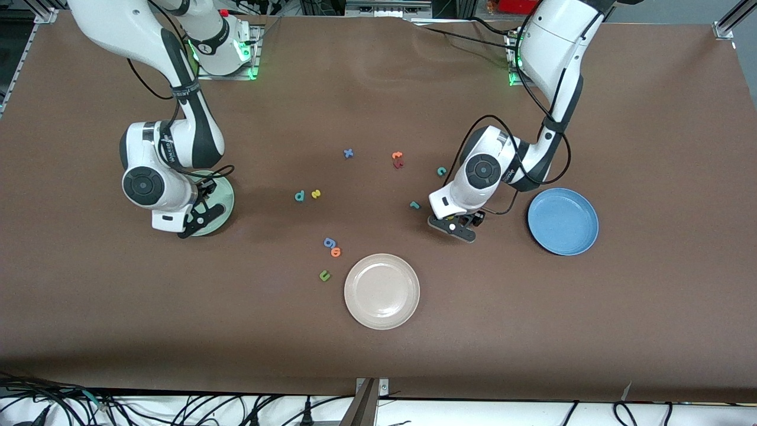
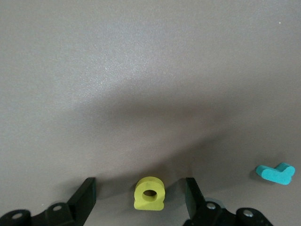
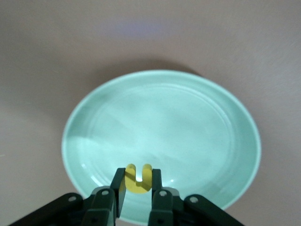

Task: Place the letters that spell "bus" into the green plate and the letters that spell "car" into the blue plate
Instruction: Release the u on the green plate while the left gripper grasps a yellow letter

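My right gripper (image 3: 138,182) is shut on the yellow u (image 3: 138,178) and holds it just above the green plate (image 3: 188,122), which lies at the right arm's end of the table (image 1: 225,198). My left gripper (image 2: 139,200) is low over the table and open. The yellow a (image 2: 149,193) lies between its fingers (image 2: 84,197) with gaps on both sides. The teal r (image 2: 276,173) lies beside it (image 1: 414,205), and the teal c (image 1: 441,171) is farther from the front camera. The teal b (image 1: 300,196) and yellow s (image 1: 316,193) sit mid-table. The blue plate (image 1: 563,221) holds nothing.
A beige-white plate (image 1: 382,290) lies nearest the front camera. Near it are a blue g (image 1: 329,242), an orange letter (image 1: 336,252) and a green u (image 1: 324,275). A blue x (image 1: 348,154) and orange (image 1: 397,155) and dark red (image 1: 398,164) letters lie toward the bases.
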Motion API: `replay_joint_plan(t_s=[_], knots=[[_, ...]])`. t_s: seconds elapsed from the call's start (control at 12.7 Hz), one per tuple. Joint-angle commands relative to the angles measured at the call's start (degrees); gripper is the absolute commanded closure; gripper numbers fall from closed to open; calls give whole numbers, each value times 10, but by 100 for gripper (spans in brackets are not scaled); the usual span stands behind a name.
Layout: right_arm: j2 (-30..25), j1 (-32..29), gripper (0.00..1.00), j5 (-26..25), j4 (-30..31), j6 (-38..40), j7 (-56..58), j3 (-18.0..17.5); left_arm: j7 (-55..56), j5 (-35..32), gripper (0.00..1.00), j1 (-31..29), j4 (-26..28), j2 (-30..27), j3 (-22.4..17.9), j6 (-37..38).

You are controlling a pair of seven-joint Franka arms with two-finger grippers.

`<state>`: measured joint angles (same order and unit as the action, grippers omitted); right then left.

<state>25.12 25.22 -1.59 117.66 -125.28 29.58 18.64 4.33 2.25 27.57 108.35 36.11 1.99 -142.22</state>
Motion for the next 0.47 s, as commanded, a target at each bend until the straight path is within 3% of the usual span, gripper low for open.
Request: replay_joint_plan(t_s=[0.0, 0.08, 0.39], knots=[[-8, -9, 36, 6, 27, -27, 7, -2, 12, -17, 47, 9, -9, 6, -8, -2], [-9, -9, 1, 10, 25, -25, 7, -2, 12, -17, 54, 9, -10, 6, -8, -2], [-31, -3, 1, 35, -11, 35, -2, -20, 11, -17, 64, 9, -10, 11, -11, -2]])
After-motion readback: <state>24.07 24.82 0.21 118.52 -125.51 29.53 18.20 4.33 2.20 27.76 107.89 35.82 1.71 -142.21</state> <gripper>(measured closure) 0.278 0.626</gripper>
